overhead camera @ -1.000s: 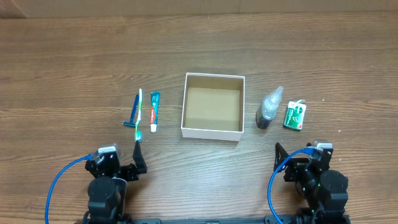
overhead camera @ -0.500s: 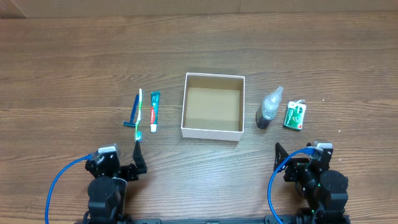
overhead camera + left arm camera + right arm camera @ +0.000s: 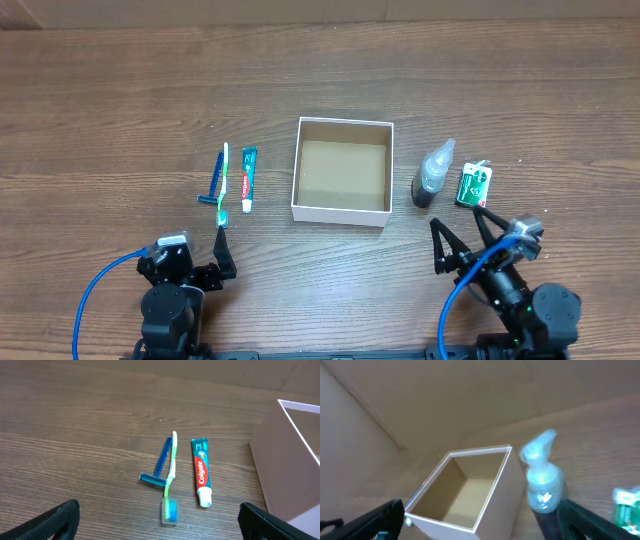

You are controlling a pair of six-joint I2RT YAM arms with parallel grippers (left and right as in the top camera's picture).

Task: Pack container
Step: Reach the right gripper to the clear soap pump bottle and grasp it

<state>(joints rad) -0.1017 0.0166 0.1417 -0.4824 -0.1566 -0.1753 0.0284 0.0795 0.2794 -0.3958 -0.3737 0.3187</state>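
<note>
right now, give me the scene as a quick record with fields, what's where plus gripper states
container: open top, empty, mid table
left of container: razor, toothbrush, toothpaste, lying side by side
right of container: bottle upright, green packet beside it
left gripper: open, holding nothing, facing the toothbrush
right gripper: open, holding nothing, facing bottle and container
packed: nothing yet

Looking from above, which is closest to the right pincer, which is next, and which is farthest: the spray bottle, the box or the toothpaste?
1. Spray bottle: just beyond the right pincer, to the right of the box.
2. Box: in the middle, between the two arms.
3. Toothpaste: on the far side of the box, to its left.
</note>
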